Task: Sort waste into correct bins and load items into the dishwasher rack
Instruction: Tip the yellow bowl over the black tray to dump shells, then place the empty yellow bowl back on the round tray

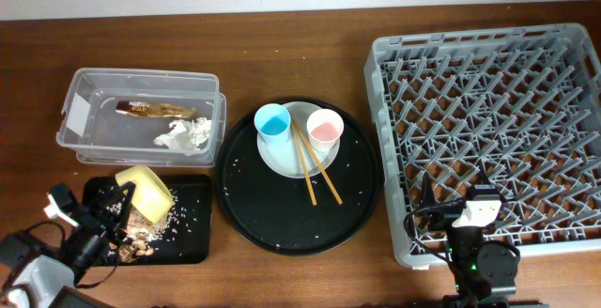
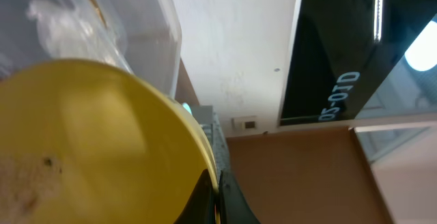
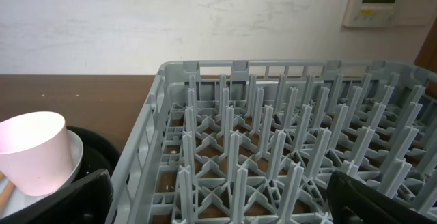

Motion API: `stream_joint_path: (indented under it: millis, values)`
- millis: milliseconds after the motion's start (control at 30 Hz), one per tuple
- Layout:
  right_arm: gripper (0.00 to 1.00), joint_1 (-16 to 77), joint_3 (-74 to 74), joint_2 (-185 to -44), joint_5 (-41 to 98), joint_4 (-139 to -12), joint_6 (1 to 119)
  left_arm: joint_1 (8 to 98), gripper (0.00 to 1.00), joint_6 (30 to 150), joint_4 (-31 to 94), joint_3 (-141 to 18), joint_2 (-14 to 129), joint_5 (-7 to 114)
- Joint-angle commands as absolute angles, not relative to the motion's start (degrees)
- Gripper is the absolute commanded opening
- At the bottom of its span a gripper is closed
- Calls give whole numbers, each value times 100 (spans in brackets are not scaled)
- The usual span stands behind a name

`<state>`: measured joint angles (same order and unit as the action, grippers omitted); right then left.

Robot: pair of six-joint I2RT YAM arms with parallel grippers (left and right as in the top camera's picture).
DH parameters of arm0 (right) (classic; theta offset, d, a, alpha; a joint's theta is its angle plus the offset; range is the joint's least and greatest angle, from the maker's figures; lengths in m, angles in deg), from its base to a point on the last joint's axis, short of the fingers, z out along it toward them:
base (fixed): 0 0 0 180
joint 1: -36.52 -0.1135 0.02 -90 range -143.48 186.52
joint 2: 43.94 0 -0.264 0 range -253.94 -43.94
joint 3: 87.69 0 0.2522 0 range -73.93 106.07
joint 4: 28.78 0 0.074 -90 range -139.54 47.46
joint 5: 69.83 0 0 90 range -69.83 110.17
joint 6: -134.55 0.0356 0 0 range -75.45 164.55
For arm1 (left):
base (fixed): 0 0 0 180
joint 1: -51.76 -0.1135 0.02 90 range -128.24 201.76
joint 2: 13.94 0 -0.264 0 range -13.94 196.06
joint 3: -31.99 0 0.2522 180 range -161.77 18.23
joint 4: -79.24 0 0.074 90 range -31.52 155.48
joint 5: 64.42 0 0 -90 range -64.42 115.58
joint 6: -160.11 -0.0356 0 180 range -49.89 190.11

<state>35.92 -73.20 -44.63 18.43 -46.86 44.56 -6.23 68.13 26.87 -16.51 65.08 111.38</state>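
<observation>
While left jaws clamp one yellow bowl (image 1: 143, 192), right jaws gape empty | cups (image 1: 274, 120): two | plate (image 1: 280, 156): one

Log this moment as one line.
left gripper: shut on yellow bowl, tilted over small black tray | food scraps: in that tray | right gripper: open, at near edge of dishwasher rack

Wooden table (image 1: 300, 36) bears clear tub (image 1: 141, 73), shallow black tray (image 1: 192, 225), round tray (image 1: 282, 222) — and rack (image 1: 479, 34).

Pink cup (image 3: 34, 152) sits left of grey rack (image 3: 273, 65).
</observation>
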Motion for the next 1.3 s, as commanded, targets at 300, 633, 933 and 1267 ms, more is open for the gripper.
stream_joint_path:
  millis: [300, 633, 933, 1267]
  values:
    - [98, 3616, -7361, -4425, 1756, -4705, 4487, -691, 1, 7014, 2534, -1651, 6534, 11577]
    - [98, 3616, -7361, -4425, 1756, -4705, 4487, -689, 0, 7183, 2442, -1660, 6436, 11439]
    - [98, 3616, -7361, -4425, 1756, -4705, 4489, 1534, 1, 8512, 1920, -2888, 3953, 7859]
    - [98, 3616, -7361, -4425, 1754, -4705, 4487, 6804, 1, 10267, 2346, -2886, 3846, 3748]
